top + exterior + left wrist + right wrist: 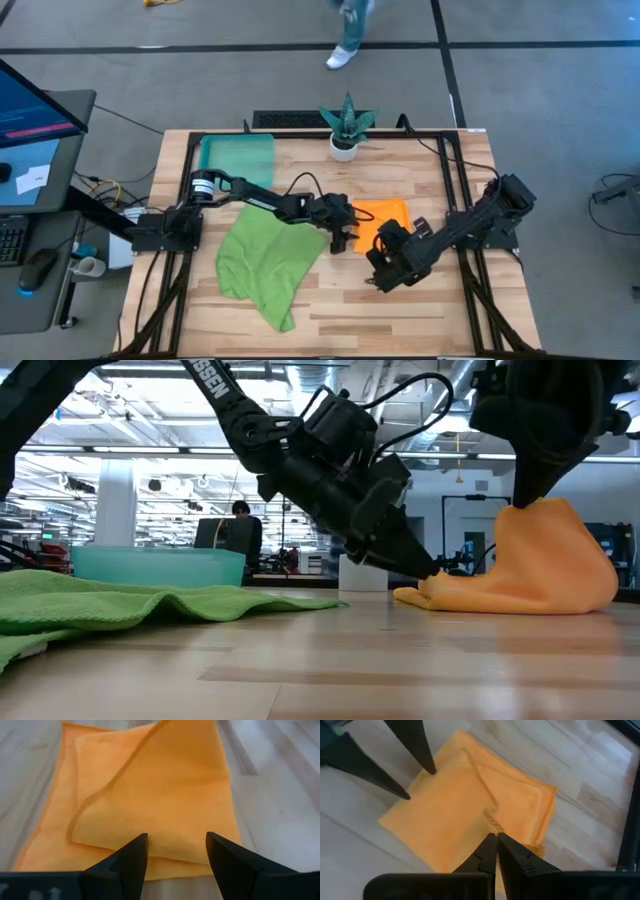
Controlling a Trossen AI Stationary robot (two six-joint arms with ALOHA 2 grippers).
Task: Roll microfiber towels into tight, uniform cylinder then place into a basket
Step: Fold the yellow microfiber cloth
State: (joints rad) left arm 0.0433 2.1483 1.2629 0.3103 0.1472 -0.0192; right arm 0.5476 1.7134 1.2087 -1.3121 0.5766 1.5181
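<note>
The orange towel (385,213) lies on the table's middle with one layer folded over. My right gripper (496,838) is shut on it and shows over its near part in the high view (388,236). My left gripper (177,847) is open, and its fingertips stand at the towel's left edge (425,582). The lime green towel (265,258) lies rumpled and flat on the table to the left. The teal basket (237,155) stands at the far left. My right gripper pinches a hemmed edge (489,822) of the orange towel's upper layer between its two fingertips, coming from above and pointing down. That part is drawn up into a peak (545,520). The towel's other parts (470,595) lie on the table. My left gripper's fingertips (432,570) are at the towel's left edge, slanting down from the table's left. I cannot tell whether they touch it.
A small white pot with a green spiky plant (345,130) stands at the far edge, behind the orange towel. A dark frame rail (465,200) runs along the table's right side. A person (350,35) walks on the floor beyond the table.
</note>
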